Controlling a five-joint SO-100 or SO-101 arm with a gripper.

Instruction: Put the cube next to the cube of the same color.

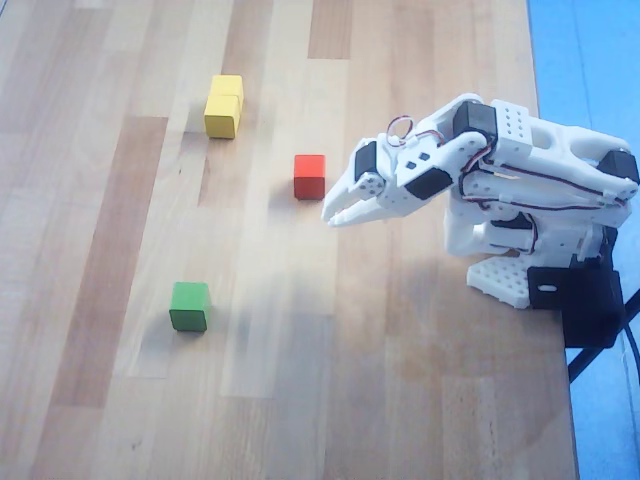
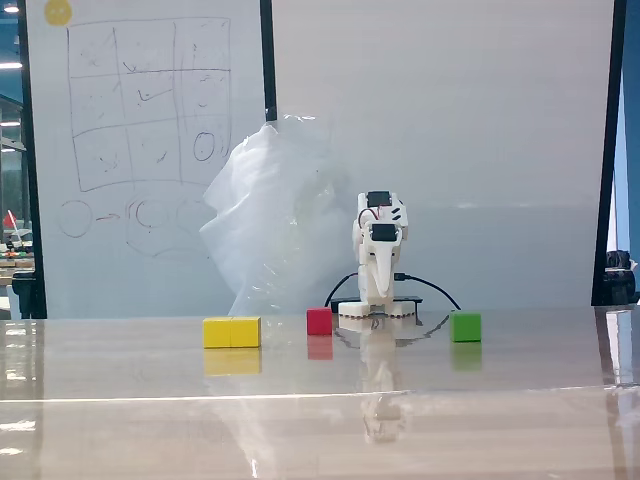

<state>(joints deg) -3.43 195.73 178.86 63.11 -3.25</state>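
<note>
Two bright-yellow cubes stand touching each other at the far left of the wooden table, one cube (image 1: 227, 88) right behind the other (image 1: 222, 118). In the fixed view they sit side by side (image 2: 217, 332) (image 2: 246, 332). My gripper (image 1: 336, 214) is white, empty and shut. It hovers just right of the red cube (image 1: 309, 177) and well apart from the yellow pair. In the fixed view the gripper (image 2: 381, 292) points down in front of the arm's base.
A green cube (image 1: 189, 306) stands alone at the lower left; it is on the right in the fixed view (image 2: 465, 326). The arm's base (image 1: 500, 275) sits by the table's right edge (image 1: 553, 300). A clear plastic bag (image 2: 280, 220) and a whiteboard stand behind the table.
</note>
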